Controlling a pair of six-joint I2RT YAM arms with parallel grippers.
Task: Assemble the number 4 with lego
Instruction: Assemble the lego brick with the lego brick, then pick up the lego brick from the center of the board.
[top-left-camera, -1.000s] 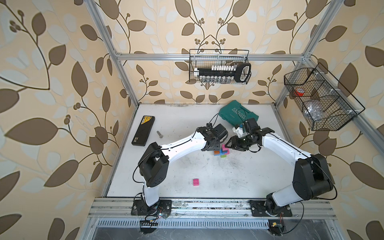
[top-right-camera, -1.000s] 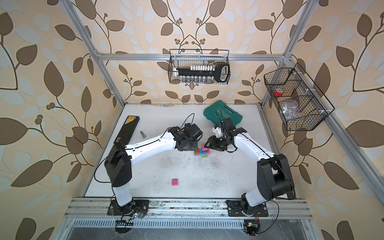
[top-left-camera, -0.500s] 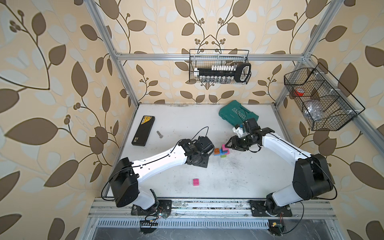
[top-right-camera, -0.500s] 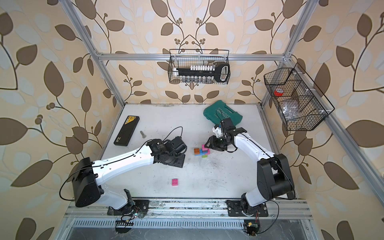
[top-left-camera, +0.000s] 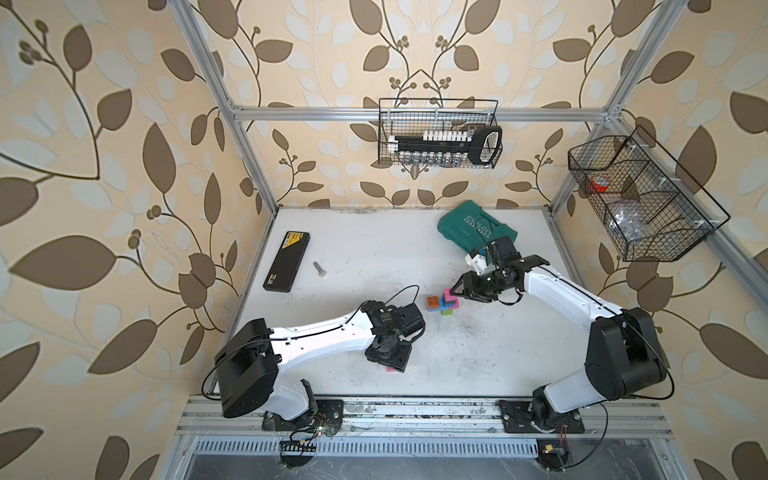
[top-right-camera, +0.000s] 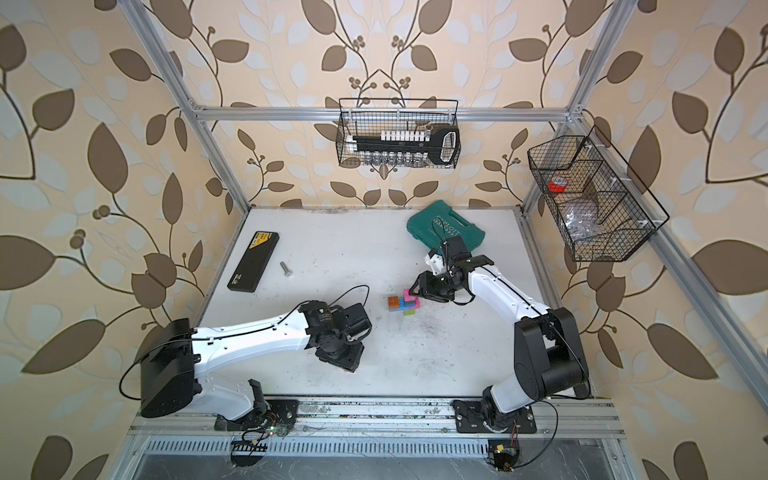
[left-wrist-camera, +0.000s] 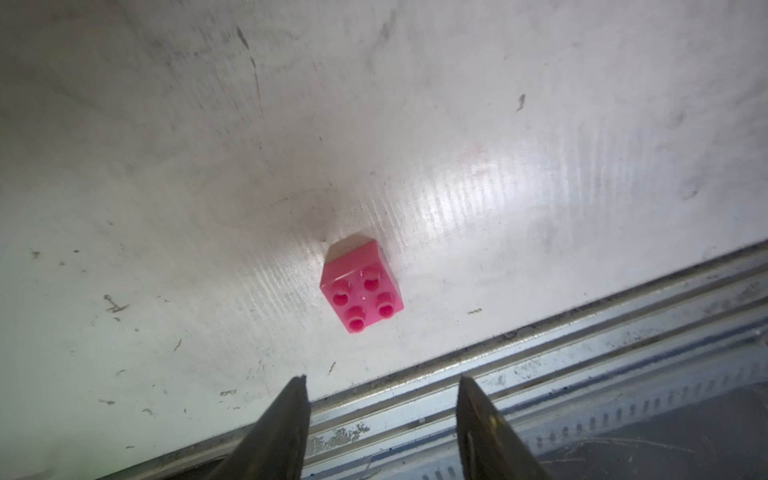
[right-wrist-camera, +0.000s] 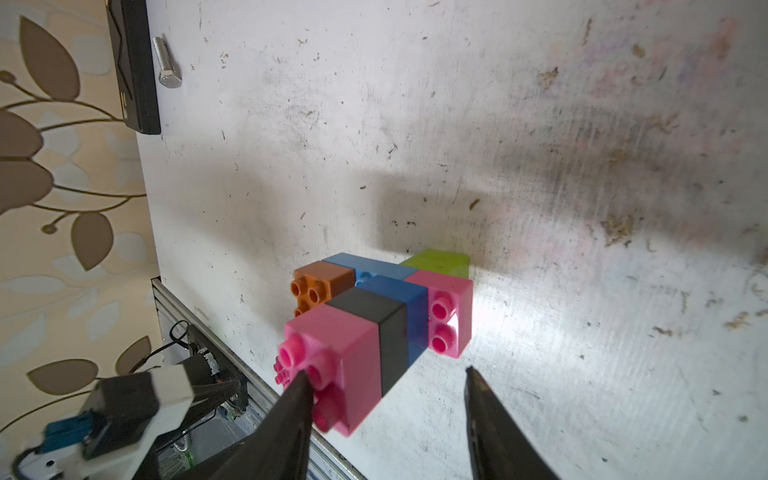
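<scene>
the left gripper (left-wrist-camera: 381, 379) hangs over the loose pink brick (left-wrist-camera: 360, 291), which sits studs up close to the front edge of the table (top-left-camera: 374, 249), right by the rail the arms are bolted to. its jaws stand partly apart with nothing between them. the brick lies just ahead of the tips, untouched. i'd say it is lined up there to come down and pinch the brick across two flat sides, and the gap looks wide enough to take it.

the number 4 (top-left-camera: 444, 304) stands upright about mid-table, a little toward the right edge and well apart from that loose brick. it is one joined cluster, with an orange brick (right-wrist-camera: 320, 286) on one side, blue and a black brick (right-wrist-camera: 382, 328) along the stem, pink pieces and a bit of lime green behind.

the right gripper (right-wrist-camera: 384, 371) sits up at the top of the figure, jaws apart too and clamping nothing. one fingertip (right-wrist-camera: 291, 415) overlaps the pink end brick (right-wrist-camera: 353, 357), the other stands off over bare table. to my eye that's a brace to steady the figure for the missing piece. whether the finger truly presses on it i can't tell.

the teal case (top-left-camera: 473, 226) in the back right corner and the black case (top-left-camera: 286, 261) and bolt (top-left-camera: 319, 269) by the left edge are out of the way.
</scene>
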